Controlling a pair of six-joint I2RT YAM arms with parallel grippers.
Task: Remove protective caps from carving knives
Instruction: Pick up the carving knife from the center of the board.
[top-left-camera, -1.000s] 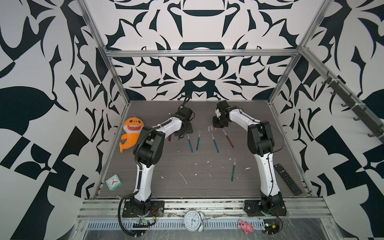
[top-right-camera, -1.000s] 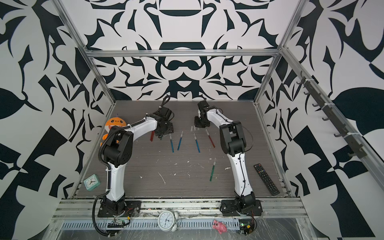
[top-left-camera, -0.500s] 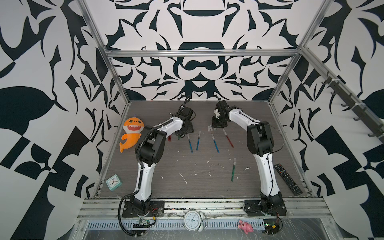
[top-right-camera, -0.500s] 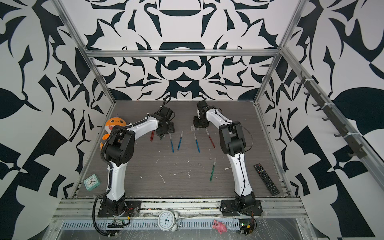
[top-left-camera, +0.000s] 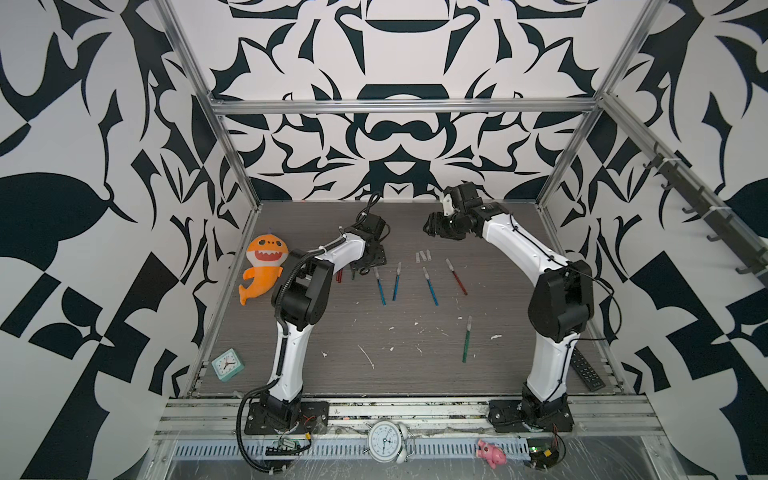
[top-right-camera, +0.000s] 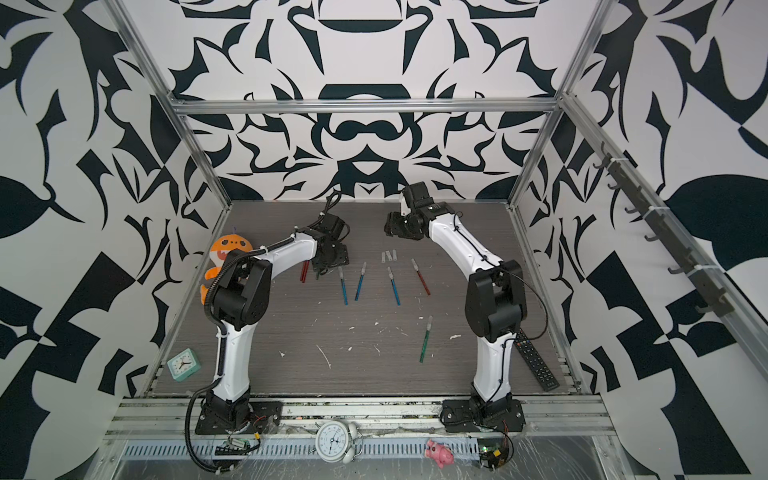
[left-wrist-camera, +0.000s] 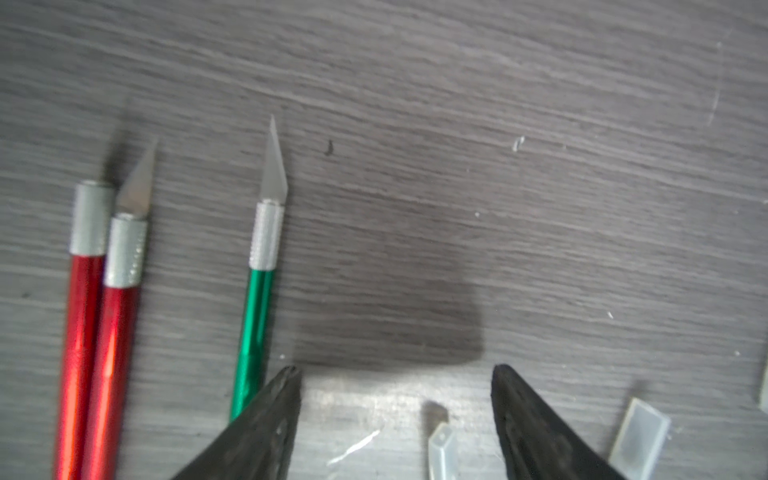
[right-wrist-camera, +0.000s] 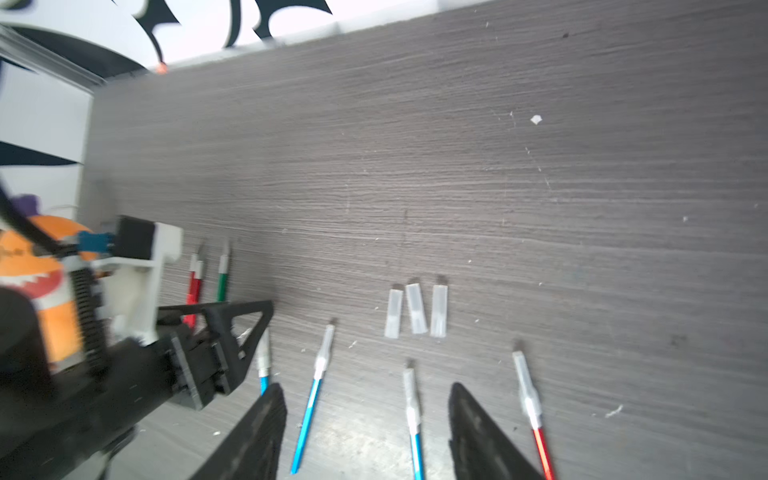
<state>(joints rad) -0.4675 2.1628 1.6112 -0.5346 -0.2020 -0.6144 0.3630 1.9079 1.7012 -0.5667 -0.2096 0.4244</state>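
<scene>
Three loose protective caps (right-wrist-camera: 415, 309) lie side by side on the grey table, seen in both top views (top-left-camera: 423, 255). Three blue carving knives (top-left-camera: 396, 281) and a red one (right-wrist-camera: 528, 399) lie nearer, tips capped; a capped green knife (top-left-camera: 467, 338) lies apart at the front. My right gripper (right-wrist-camera: 365, 390) hangs open and empty above the table behind them (top-left-camera: 432, 226). My left gripper (left-wrist-camera: 397, 370) is open, low over the table (top-left-camera: 360, 271). Beside it lie two red knives (left-wrist-camera: 104, 332) and a green one (left-wrist-camera: 257, 291) with bare blades. One cap (left-wrist-camera: 440, 449) lies between its fingers, another (left-wrist-camera: 640, 436) outside them.
An orange shark plush (top-left-camera: 264, 268) lies at the left wall, a teal clock (top-left-camera: 226, 365) at the front left, a black remote (top-left-camera: 586, 368) at the front right. White flecks (top-left-camera: 365, 355) dot the front half of the table. An alarm clock (top-left-camera: 386, 440) and pink toy (top-left-camera: 490, 453) sit on the front rail.
My right gripper has gone from shut to open and has risen a little toward the back wall. The left arm has not moved.
</scene>
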